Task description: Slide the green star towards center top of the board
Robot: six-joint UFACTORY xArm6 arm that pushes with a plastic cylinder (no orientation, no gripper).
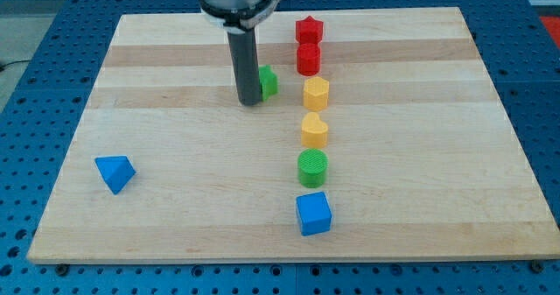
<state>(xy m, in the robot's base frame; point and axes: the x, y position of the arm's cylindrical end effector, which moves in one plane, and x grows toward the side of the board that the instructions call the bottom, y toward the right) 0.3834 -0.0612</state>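
The green star [268, 82] sits on the wooden board [157, 137] in its upper middle part, and everything else is placed from it. My tip [249, 101] stands touching the star's left side, slightly toward the view's bottom, and the dark rod hides part of the star. There is no claw on this arm, only the plain rod, so nothing is gripped or held. Toward the view's right of the star runs a column of blocks: a red star [308, 29] up and to the right, a red block [308, 59] of unclear shape just below that, then a yellow hexagon [316, 94] near the star's right. Below come a yellow heart [315, 130], a green cylinder [312, 167] and a blue cube [313, 214]. A blue triangle [115, 172] lies well apart, down and to the left.
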